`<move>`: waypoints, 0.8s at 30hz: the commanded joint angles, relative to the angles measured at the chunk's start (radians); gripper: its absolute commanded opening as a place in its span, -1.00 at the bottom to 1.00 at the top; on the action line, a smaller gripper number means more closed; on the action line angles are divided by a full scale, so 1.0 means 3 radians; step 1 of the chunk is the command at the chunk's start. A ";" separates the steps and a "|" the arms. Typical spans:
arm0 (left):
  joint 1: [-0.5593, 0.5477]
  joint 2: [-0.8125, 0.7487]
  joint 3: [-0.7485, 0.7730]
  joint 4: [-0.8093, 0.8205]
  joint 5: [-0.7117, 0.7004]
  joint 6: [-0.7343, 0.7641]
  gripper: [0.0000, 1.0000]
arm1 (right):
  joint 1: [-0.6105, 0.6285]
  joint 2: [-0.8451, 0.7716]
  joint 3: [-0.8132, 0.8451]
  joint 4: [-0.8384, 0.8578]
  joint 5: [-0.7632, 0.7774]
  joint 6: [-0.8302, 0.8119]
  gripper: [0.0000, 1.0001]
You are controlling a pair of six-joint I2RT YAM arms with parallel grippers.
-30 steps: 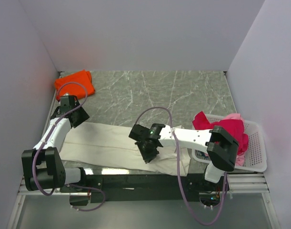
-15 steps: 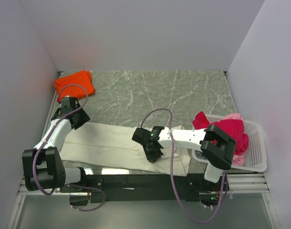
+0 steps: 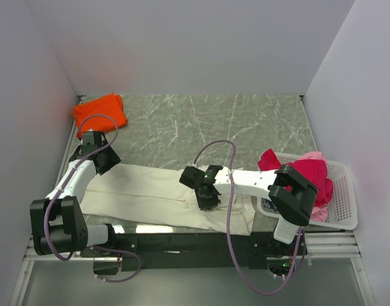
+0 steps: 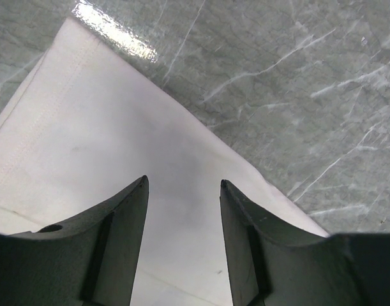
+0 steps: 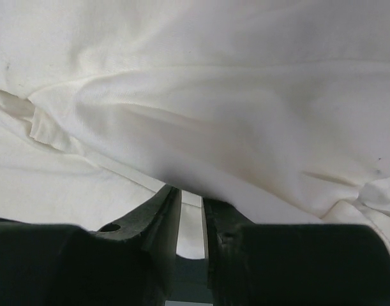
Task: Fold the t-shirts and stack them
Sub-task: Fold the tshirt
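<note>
The large cream t-shirt (image 3: 143, 191) lies spread along the near edge of the table. My right gripper (image 3: 205, 197) is low over its middle and slightly open at a fold of it. In the right wrist view the cream cloth (image 5: 214, 95) drapes over the nearly closed fingertips (image 5: 191, 191). My left gripper (image 3: 100, 159) is open over the shirt's far left corner. In the left wrist view the cloth (image 4: 86, 140) lies under the spread, empty jaws (image 4: 183, 182). The orange t-shirt (image 3: 100, 111) lies folded at the far left. Crimson (image 3: 306, 175) and pale pink (image 3: 317, 157) shirts are heaped in the basket.
The white lattice basket (image 3: 343, 194) stands at the right edge of the marble table (image 3: 246, 127). Plain walls close in the left, back and right sides. The right arm's cable arcs above the shirt.
My right gripper has slid a little to the right along the cream shirt, its fingers opening slightly. My left gripper has come slightly nearer, over the shirt's corner.
</note>
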 commanded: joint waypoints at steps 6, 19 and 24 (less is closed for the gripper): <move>-0.0010 -0.0112 -0.0007 0.0065 -0.0048 0.0022 0.09 | -0.0025 0.0032 -0.0162 0.0171 0.0006 0.0043 -0.43; -0.0010 -0.0107 -0.0053 0.0080 -0.0043 0.0027 0.09 | -0.0025 -0.0116 -0.0019 -0.0008 -0.0107 -0.0070 -1.00; -0.0010 -0.0102 -0.0059 0.0085 -0.0043 0.0038 0.09 | -0.0026 -0.0178 0.0236 -0.0207 -0.0347 -0.0203 -1.00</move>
